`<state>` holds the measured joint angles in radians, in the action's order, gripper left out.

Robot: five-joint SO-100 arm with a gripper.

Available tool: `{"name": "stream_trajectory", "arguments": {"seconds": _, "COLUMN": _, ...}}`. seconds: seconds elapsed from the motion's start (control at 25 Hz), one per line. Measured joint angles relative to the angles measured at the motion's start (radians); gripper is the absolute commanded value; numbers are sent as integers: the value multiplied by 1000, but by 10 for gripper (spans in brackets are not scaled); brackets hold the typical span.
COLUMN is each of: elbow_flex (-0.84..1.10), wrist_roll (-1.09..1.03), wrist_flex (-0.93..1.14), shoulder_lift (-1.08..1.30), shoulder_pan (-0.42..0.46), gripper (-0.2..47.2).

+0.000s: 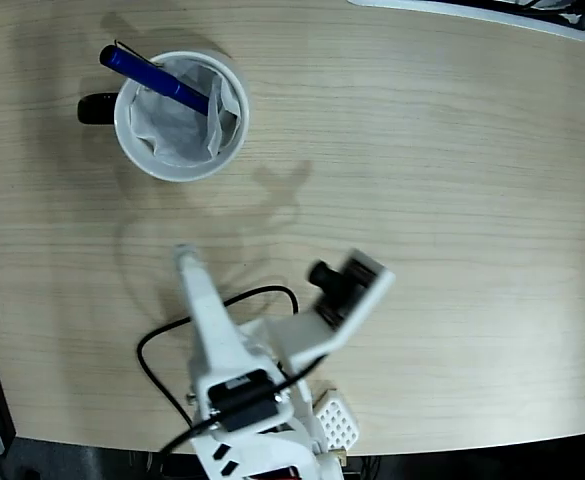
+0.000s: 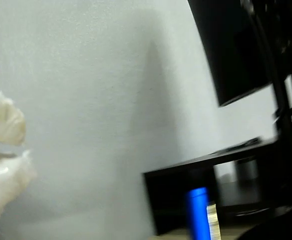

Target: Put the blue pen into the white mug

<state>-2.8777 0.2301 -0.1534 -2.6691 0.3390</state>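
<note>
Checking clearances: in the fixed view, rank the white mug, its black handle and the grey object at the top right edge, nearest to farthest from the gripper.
From the gripper:
1. white mug, up-left.
2. black handle, on the mug's left.
3. grey object, top right edge.

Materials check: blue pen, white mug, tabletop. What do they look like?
Slim glossy blue pen: likely plastic, going by the sheen, with a metallic-looking clip. Round white mug: smooth, thick-rimmed, probably ceramic, with a black handle and crumpled paper-like lining. Pale table: wood-grain pattern; laminate or wood, can't tell.
</note>
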Motion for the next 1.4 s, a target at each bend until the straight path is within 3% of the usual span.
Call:
{"name": "stream_trajectory", "arguments": {"seconds": 0.2, "elbow_flex": -143, "wrist_roll": -199, "wrist_flex": 37, "shoulder_lift": -141, "shoulder_pan": -164, "gripper": 0}}
{"name": "stream_trajectory", "arguments": {"seconds": 0.48, "elbow_flex": -198, "wrist_roll": -364, "wrist_flex": 354, "shoulder_lift": -276, "shoulder_pan": -337, "gripper": 0}}
{"name": "stream_trajectory", "arguments": {"seconds": 0.68, "elbow_flex": -198, "wrist_roll": -376, "wrist_flex": 701, "shoulder_lift": -423, "shoulder_pan": -371, "gripper": 0}}
{"name": "stream_trajectory", "arguments": {"seconds": 0.92, "elbow_flex": -198, "wrist_roll": -376, "wrist_flex": 960, "shoulder_lift": -583, "shoulder_pan": -362, "gripper": -1}}
{"name": "stream_trajectory", "arguments": {"seconds": 1.4, "elbow_flex": -179, "wrist_roll": -233, "wrist_flex": 1258, "shoulder_lift": -634, "shoulder_pan": -370, "gripper": -1}}
